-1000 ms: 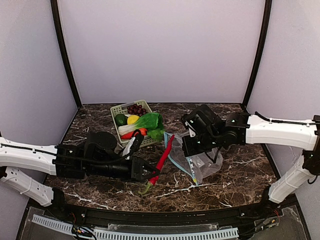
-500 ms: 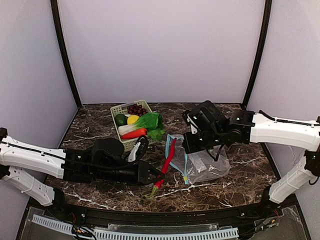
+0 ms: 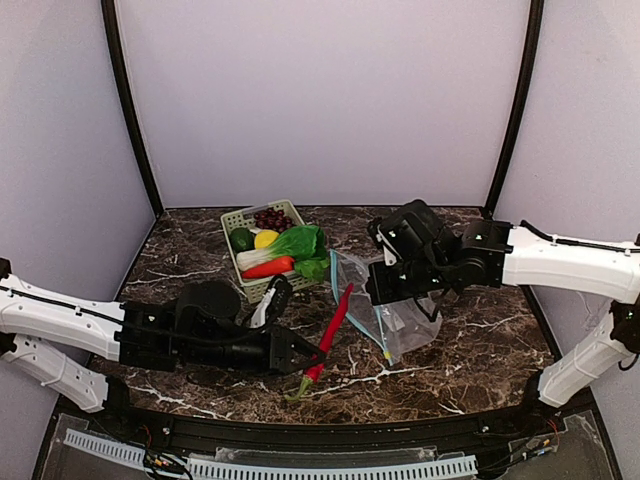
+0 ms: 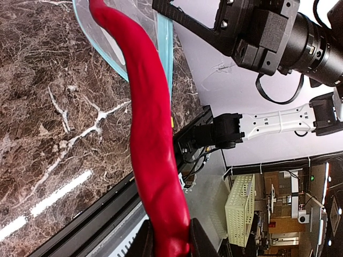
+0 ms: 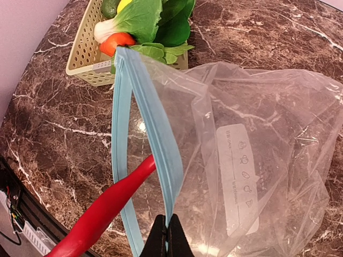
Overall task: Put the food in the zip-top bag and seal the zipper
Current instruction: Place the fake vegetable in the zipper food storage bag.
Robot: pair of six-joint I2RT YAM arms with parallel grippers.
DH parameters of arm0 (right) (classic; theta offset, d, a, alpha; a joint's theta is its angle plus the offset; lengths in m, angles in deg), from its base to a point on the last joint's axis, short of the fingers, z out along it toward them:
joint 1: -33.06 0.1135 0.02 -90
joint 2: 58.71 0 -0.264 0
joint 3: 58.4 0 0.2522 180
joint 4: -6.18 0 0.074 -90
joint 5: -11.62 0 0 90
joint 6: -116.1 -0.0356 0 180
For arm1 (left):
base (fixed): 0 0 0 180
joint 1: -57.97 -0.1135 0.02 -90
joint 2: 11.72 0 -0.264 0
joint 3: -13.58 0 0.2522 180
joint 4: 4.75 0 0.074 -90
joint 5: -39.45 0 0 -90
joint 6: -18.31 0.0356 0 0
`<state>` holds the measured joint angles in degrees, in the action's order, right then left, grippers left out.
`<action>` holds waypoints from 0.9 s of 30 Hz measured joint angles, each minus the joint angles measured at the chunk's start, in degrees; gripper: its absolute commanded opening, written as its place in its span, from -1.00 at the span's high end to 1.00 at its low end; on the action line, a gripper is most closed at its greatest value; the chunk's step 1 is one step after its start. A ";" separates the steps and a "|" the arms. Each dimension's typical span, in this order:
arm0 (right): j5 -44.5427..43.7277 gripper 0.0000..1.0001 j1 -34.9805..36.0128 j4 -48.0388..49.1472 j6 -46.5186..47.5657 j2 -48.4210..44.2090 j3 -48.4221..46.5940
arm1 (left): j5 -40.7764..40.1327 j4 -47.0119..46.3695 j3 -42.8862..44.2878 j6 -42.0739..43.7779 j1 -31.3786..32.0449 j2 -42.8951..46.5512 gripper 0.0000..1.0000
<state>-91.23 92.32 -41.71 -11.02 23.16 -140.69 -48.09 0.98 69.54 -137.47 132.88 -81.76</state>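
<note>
Left end effector [image 4: 169, 243] pinching red chilli [image 4: 150, 123], tip at bag [image 5: 257, 160] mouth; right end effector [image 5: 167, 234] pinching zipper [image 5: 155, 128].

My gripper [image 5: 166, 232] is pinching the bag [image 5: 268, 134] by its blue zipper [image 5: 156, 136]. A red chilli [image 5: 102, 214] is poking into the mouth, I think.

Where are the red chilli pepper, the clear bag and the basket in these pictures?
red chilli pepper [image 4: 150, 134], left wrist view, middle of its body.
zip-top bag [image 5: 289, 139], right wrist view, clear wall beside the label.
slotted basket [image 3: 230, 216], top view, back left corner of its rim.
</note>
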 measured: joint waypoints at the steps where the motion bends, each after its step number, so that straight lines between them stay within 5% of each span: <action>1: 0.39 1.00 0.00 0.33 0.22 0.00 0.02 | -0.22 0.00 0.00 0.00 0.00 0.31 0.86; 13: 5.14 1.00 3.65 6.40 1.90 -1.38 3.28 | -8.22 -0.13 4.02 2.16 -0.20 -2.60 0.85; 27: 8.83 1.00 7.08 13.46 2.32 -5.73 8.26 | -4.50 -8.59 6.16 1.88 -2.73 -13.53 0.87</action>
<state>-82.40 99.41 -28.25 -8.71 17.43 -132.43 -52.59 -7.61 75.70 -135.59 130.15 -95.29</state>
